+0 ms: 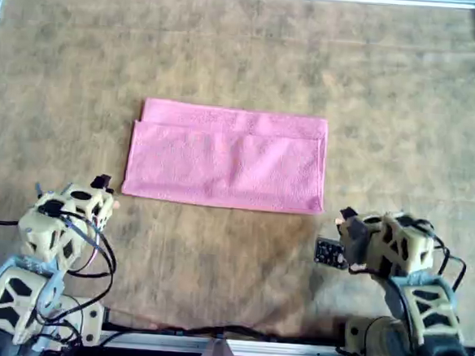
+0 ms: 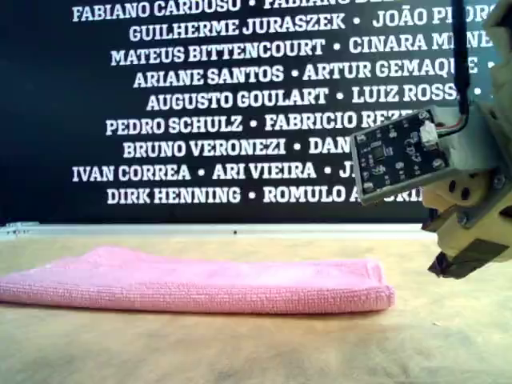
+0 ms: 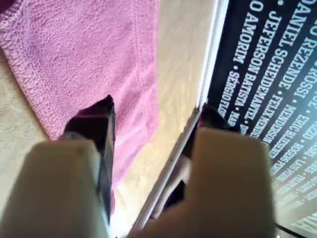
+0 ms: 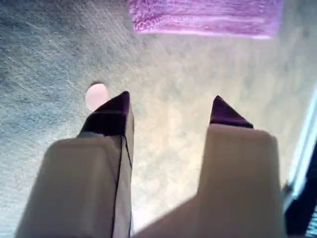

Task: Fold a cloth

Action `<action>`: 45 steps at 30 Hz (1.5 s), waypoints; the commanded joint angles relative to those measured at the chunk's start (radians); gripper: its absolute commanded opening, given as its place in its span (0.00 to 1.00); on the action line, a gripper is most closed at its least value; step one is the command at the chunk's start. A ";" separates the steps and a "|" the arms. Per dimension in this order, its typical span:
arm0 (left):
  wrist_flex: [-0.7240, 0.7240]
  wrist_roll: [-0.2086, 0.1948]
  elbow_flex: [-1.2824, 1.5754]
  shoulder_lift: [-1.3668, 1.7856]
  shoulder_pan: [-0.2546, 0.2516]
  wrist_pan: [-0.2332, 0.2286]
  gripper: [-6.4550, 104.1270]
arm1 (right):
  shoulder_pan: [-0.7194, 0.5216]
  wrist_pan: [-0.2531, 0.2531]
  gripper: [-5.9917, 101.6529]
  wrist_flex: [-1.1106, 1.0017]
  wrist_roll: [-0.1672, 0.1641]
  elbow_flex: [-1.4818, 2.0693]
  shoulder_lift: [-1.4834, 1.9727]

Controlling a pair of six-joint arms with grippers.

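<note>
Both pairs of jaws stand open and hold nothing. On my first gripper [image 3: 157, 111] the two dark tips are clearly apart, and the first wrist view looks between them at one end of the cloth [image 3: 89, 49], which lies on the surface below them. Whether these tips touch the fabric, I cannot tell from this view. On my second gripper [image 4: 171, 101] the tips are also spread, above the bare brown surface [image 4: 163, 64], with the cloth [image 4: 203, 17] lying further ahead and not touching them. A small round pink spot [image 4: 96, 95] lies on the surface just beside one tip.

In the overhead view the cloth [image 1: 227, 157] lies flat near the middle of the surface [image 1: 246, 48]. It is folded into a long rectangle, and the upper layer ends a little before the far edge, so a narrow strip of the lower layer shows there. My first gripper [image 1: 349, 220] is just beside the cloth's near corner on the overhead view's right. My second gripper [image 1: 102, 186] is near the near corner on the overhead view's left. Neither one touches the fabric in this view.

In the exterior view the cloth [image 2: 200, 284] is a low flat pile with its rounded end toward the exterior view's right. My first gripper [image 2: 456, 260] hangs apart from that end, above the surface. A black circuit board [image 2: 398, 152] sits on this arm. Behind is a black wall [image 2: 240, 104] with white names.
</note>
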 commanded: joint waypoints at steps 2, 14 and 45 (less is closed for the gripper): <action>0.000 0.002 -0.014 0.018 -0.008 -0.003 0.61 | -0.003 0.005 0.65 -0.054 -0.091 0.041 0.212; 0.000 0.002 0.032 0.018 -0.009 -0.003 0.61 | 0.012 -0.006 0.66 -0.054 -0.137 0.110 0.511; 0.000 0.000 0.057 0.018 -0.009 -0.002 0.61 | 0.067 -0.014 0.66 0.186 -0.137 -0.557 -0.663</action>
